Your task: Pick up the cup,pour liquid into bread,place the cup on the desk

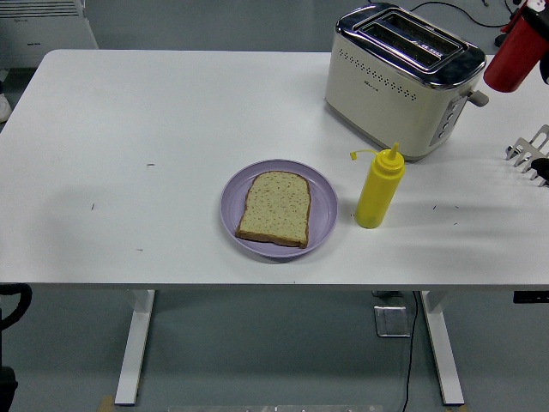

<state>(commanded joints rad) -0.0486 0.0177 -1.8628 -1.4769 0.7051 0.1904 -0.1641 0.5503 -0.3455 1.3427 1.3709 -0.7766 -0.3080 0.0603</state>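
Observation:
A red squeeze bottle (513,53) hangs tilted in the air at the top right corner, past the toaster. My right hand (543,67) holds it and is almost wholly cut off by the picture's edge. Silver parts of the right arm (527,154) show at the right edge over the table. The red bottle is the task's cup. A slice of bread (275,208) lies flat on a purple plate (323,210) in the middle of the table's near half, with no sauce visible on it. A black part of my left arm (12,305) rests at the lower left edge, below the table.
A yellow squeeze bottle (378,188) stands upright just right of the plate. A cream and chrome toaster (401,79) sits at the back right. The white table (137,129) is bare on its left half.

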